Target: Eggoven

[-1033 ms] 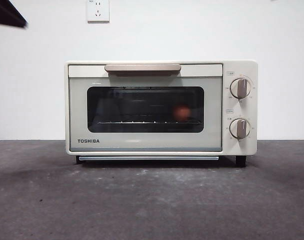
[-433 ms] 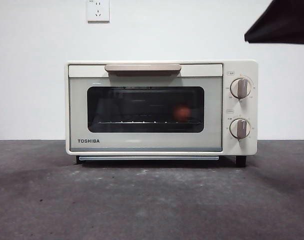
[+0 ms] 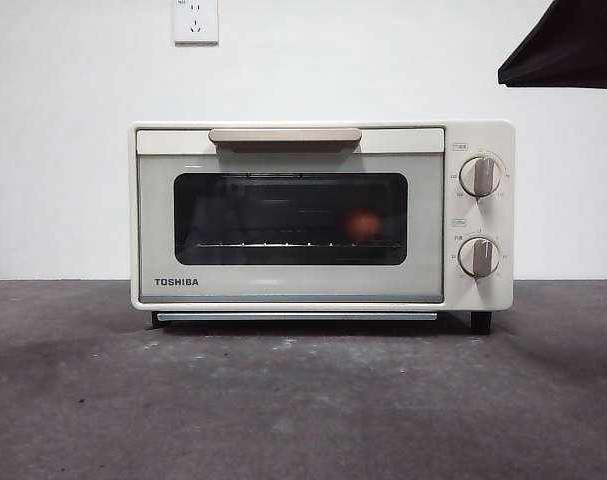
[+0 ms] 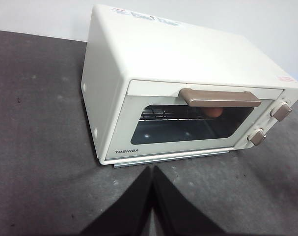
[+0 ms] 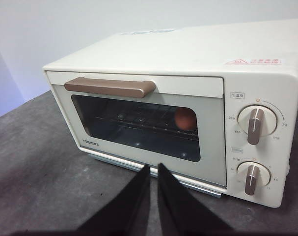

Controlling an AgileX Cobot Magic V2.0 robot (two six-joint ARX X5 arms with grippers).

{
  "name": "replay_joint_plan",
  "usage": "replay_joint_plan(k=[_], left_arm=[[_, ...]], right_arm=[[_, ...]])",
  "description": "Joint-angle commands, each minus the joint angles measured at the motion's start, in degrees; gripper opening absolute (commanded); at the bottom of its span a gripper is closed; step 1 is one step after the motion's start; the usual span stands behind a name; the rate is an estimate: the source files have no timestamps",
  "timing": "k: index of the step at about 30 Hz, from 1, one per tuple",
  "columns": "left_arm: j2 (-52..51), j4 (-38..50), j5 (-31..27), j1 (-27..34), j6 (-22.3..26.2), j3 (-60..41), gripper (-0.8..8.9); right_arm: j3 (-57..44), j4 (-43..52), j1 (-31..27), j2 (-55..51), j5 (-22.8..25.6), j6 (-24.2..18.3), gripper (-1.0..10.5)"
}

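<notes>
The cream TOSHIBA toaster oven (image 3: 321,215) stands on the dark table with its glass door closed and its tan handle (image 3: 285,135) at the top. The reddish-brown egg (image 3: 362,225) lies on the wire rack inside, toward the knob side, seen through the glass. It also shows in the right wrist view (image 5: 185,119) and partly under the handle in the left wrist view (image 4: 215,112). My left gripper (image 4: 152,169) is shut and empty, off the oven's front. My right gripper (image 5: 153,168) is shut and empty, held up high at the right. A dark arm (image 3: 568,45) shows at the top right.
Two knobs (image 3: 480,176) sit on the oven's right panel. A wall socket (image 3: 195,20) is on the white wall behind. The dark grey table (image 3: 303,400) stretches in front of the oven.
A dark arm tip at the top left a second ago has left the view. A dark arm came in at the top right and has shifted slightly to the right. Oven and egg are unmoved.
</notes>
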Motion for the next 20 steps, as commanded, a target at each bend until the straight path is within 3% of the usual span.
replay_joint_plan(k=[1,12,17,20], left_arm=[[0.31,0.68,-0.15,-0.15,0.48,0.79,0.08],[0.15,0.98,-0.15,-0.24,1.01,0.77,0.08],[-3.56,2.86,-0.33,2.21,16.83,0.04,0.08],[-6.91,7.45,-0.33,5.27,20.28,-2.82,0.08]], right_arm=[[0.22,0.68,0.57,0.17,0.20,-0.52,0.0],[0.22,0.68,0.57,0.17,0.20,-0.52,0.0],[0.22,0.68,0.57,0.15,0.20,-0.52,0.0],[0.22,0.68,0.57,0.15,0.20,-0.52,0.0]])
